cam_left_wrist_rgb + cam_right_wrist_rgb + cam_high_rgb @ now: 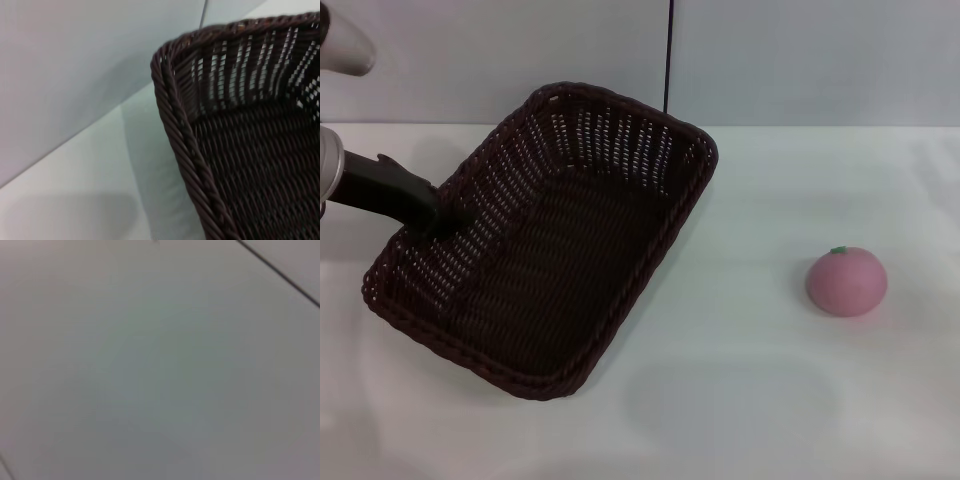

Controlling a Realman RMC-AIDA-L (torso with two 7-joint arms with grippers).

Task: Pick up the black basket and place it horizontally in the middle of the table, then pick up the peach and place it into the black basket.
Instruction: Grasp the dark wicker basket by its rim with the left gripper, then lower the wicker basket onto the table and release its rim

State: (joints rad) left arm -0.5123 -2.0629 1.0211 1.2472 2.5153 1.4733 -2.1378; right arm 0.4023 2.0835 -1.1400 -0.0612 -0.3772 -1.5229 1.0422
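Observation:
The black basket (550, 250) sits left of centre in the head view, turned diagonally, with its base flat on the table. My left gripper (432, 215) reaches in from the left and is closing on the basket's left rim. The left wrist view shows a braided corner of the basket (240, 150) close up, above the white table (75, 200). The pink peach (846, 281), with a green stem bit on top, rests on the table (750, 400) at the right, well apart from the basket. My right gripper is out of view.
A pale wall (800, 60) with a dark vertical seam (669, 50) stands behind the table's far edge. The right wrist view shows only a plain pale surface (150, 370) with a dark line (280, 272) across one corner.

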